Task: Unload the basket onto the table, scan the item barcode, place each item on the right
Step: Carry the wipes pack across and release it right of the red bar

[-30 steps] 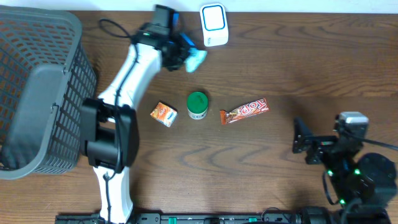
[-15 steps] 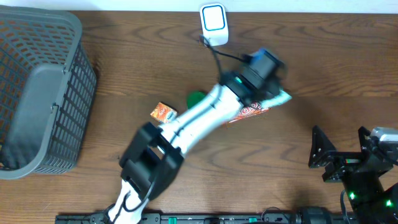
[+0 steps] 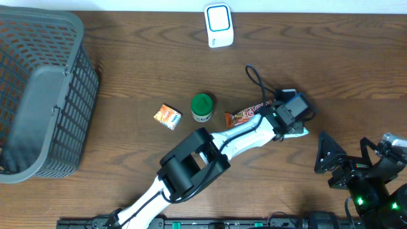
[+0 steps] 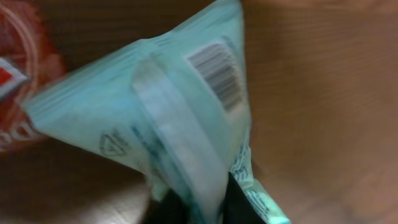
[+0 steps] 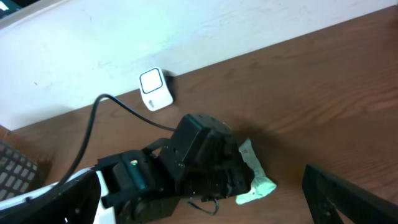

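A light teal packet point(image 4: 168, 106) fills the left wrist view, its barcode point(image 4: 219, 74) facing the camera. My left gripper point(image 4: 205, 202) is opening around the packet's lower end, a dark finger on each side. From overhead the left gripper point(image 3: 297, 127) sits low over the table, right of the red bar, with the packet point(image 3: 300, 132) poking out beneath it. The white scanner point(image 3: 218, 25) stands at the back edge, far from the packet. My right gripper point(image 3: 348, 160) is open and holds nothing at the front right; its wrist view shows the packet point(image 5: 256, 180) under the left gripper.
A red chocolate bar point(image 3: 245, 114), a green-capped tub point(image 3: 202, 107) and a small orange box point(image 3: 168, 116) lie in a row mid-table. A large grey mesh basket point(image 3: 38, 95) fills the left side. The left arm's cable point(image 3: 254, 79) loops above the bar.
The left arm swung with the packet from beside the scanner at the back to the right and down, ending low by the red bar. The right arm shifted slightly right.
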Robot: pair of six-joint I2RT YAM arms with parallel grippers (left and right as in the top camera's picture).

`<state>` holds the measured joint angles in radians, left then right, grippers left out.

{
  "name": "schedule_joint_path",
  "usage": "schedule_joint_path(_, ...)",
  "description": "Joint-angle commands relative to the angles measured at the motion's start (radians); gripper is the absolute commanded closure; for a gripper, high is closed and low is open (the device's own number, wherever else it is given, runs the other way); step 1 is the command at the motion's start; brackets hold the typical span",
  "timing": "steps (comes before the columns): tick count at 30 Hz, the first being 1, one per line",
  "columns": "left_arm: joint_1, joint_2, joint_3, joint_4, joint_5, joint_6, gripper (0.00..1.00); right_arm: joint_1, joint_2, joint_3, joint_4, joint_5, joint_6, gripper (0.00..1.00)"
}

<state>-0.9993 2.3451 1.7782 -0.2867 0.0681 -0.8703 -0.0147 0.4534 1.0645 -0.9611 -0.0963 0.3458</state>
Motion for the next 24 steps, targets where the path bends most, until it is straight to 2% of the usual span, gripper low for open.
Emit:
schedule_joint_path(1,0.023,-0.045,0.006,0.004,-0.021,0.078,0.46,-0.011,-0.001,0.015,-0.005,0.008,0.028,0.01)
schedule_joint_path(3,0.023,-0.061,0.006,-0.005,-0.02,0.127,0.18,-0.011,-0.001,0.015,-0.013,0.009,0.027,0.01)
schedule_joint_path(5,0.023,-0.091,0.006,-0.031,-0.02,0.146,0.11,-0.011,-0.001,0.015,-0.031,0.013,0.026,0.01)
schedule_joint_path(11,0.028,-0.254,0.006,-0.141,-0.038,0.238,0.07,-0.011,0.011,0.014,0.026,0.052,-0.025,0.01)
schedule_joint_path(15,0.029,-0.4,0.006,-0.259,-0.227,0.276,0.07,-0.011,0.087,0.014,-0.018,0.116,0.036,0.01)
schedule_joint_path(17,0.034,-0.483,0.006,-0.331,-0.357,0.276,0.05,-0.011,0.175,0.014,-0.044,0.121,0.048,0.01)
schedule_joint_path(20,0.05,-0.589,0.006,-0.414,-0.472,0.285,0.04,-0.01,0.323,0.019,-0.051,0.107,0.066,0.01)
schedule_joint_path(24,0.104,-0.721,0.006,-0.481,-0.515,0.36,0.04,0.001,0.551,0.066,-0.05,0.089,0.076,0.01)
